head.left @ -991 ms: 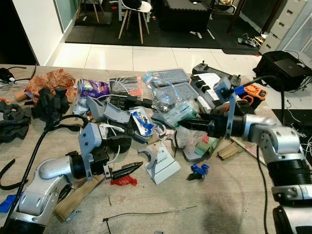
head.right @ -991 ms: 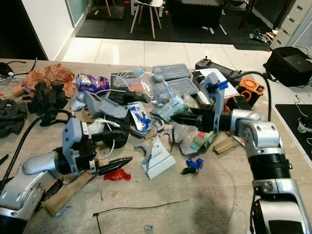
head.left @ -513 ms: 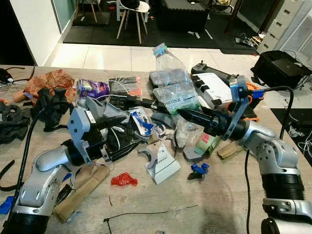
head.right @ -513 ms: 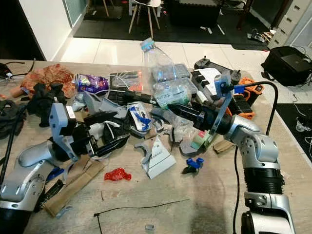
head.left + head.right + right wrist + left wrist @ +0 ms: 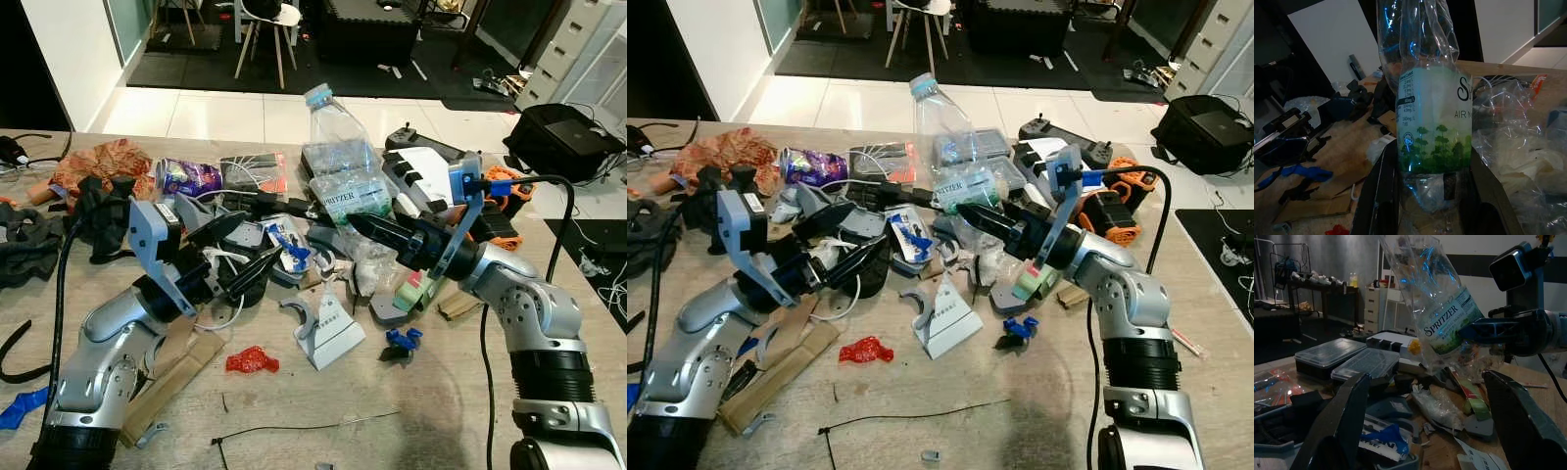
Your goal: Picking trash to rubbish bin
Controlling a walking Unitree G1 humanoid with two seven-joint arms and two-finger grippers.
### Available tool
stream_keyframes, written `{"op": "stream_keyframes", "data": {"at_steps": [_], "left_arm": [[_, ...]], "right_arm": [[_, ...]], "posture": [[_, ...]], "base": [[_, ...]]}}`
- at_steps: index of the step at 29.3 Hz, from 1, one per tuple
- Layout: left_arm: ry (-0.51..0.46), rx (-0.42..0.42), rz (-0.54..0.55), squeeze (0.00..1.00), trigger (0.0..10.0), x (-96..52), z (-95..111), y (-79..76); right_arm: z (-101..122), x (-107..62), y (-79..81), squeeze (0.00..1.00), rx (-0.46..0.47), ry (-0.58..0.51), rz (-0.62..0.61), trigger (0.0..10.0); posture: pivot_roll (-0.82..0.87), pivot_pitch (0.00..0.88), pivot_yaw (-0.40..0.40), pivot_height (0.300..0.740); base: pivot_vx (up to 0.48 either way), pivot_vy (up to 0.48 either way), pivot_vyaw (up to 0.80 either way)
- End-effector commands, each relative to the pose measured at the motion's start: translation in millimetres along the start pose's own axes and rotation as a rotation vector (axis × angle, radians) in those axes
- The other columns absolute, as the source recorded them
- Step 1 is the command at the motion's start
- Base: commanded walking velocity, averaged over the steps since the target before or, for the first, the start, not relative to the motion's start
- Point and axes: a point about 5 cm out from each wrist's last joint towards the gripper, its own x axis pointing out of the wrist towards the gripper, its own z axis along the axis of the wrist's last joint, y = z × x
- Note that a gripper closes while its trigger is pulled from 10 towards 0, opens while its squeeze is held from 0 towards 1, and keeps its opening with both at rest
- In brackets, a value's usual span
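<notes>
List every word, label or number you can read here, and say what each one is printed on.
"SPRITZER": label of the crushed clear plastic bottle held upright in the right gripper.
"AIR M...", cut off: same label, right wrist view.
Small figures on that label: too blurred to read.
Print on the white card and purple snack bag: too small to read.

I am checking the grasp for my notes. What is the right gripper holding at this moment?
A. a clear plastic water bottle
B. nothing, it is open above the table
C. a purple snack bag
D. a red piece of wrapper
A: the right gripper is shut on the lower part of the clear plastic water bottle, which stands upright above the clutter, cap at the top.
</notes>
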Motion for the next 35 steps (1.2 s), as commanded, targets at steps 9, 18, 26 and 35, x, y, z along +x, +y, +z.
{"op": "stream_keyframes", "data": {"at_steps": [9,18,26,35], "left_arm": [[0.056,0.001,0.039,0.0,10.0,-8.1,-4.8,6.1],[0.07,0.012,0.033,0.0,10.0,-7.8,-6.5,5.0],[0.077,0.02,0.033,0.0,10.0,-7.4,-7.5,4.2],[0.089,0.052,0.051,0.0,10.0,-6.5,-9.3,5.4]], "right_arm": [[4.7,-2.5,-3.3,0.0,-0.023,-0.01,-0.029,10.0],[2.9,-2.1,-3.3,0.0,-0.032,0.002,-0.032,10.0],[1.1,-1.1,-3.9,0.0,-0.037,0.009,-0.04,10.0],[0.4,-0.6,-3.9,0.0,-0.042,0.014,-0.04,10.0]], "posture": [[0.0,0.0,-0.071,0.74],[0.0,0.0,-0.071,0.74],[0.0,0.0,-0.071,0.74],[0.0,0.0,-0.072,0.74]], "base": [[-0.124,0.0,0.0],[-0.027,0.0,0.0],[-0.218,0.0,0.0],[-0.277,0.0,0.0]]}}
